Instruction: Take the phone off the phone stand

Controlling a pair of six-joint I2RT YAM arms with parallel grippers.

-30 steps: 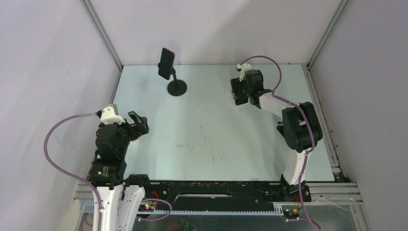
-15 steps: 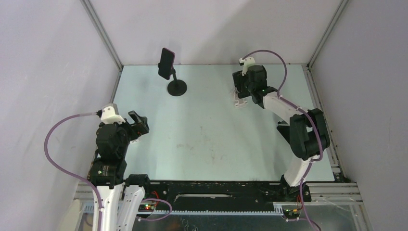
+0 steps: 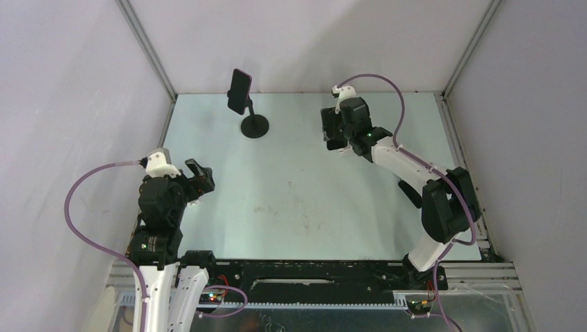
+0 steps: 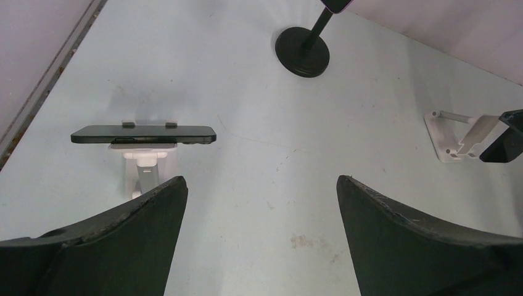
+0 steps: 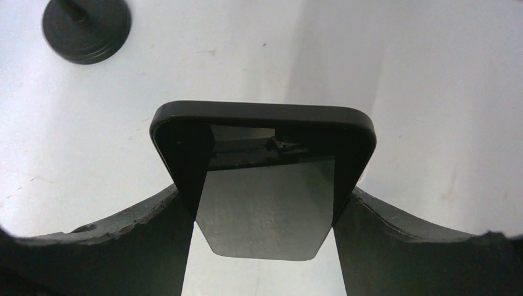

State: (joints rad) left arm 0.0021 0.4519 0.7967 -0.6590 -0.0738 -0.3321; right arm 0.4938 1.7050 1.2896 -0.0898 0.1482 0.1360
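My right gripper (image 3: 336, 133) is shut on a black phone (image 5: 262, 160), held across its width between both fingers (image 5: 185, 185) at the back right of the table. In the left wrist view the phone's corner (image 4: 502, 140) hangs just right of a white stand (image 4: 456, 132), which is empty. My left gripper (image 4: 262, 185) is open and empty, at the near left (image 3: 199, 176). A second dark phone (image 4: 143, 134) stands propped up on another white stand (image 4: 145, 169) just ahead of it to the left.
A black round-based stand (image 3: 255, 126) holds a third phone (image 3: 239, 90) upright at the back left; its base also shows in the right wrist view (image 5: 86, 28). Grey walls close in the table (image 3: 297, 200) on the left, back and right.
My right arm has moved up at the back of the table with the phone in its gripper, away from the white stand. The left arm has stayed still.
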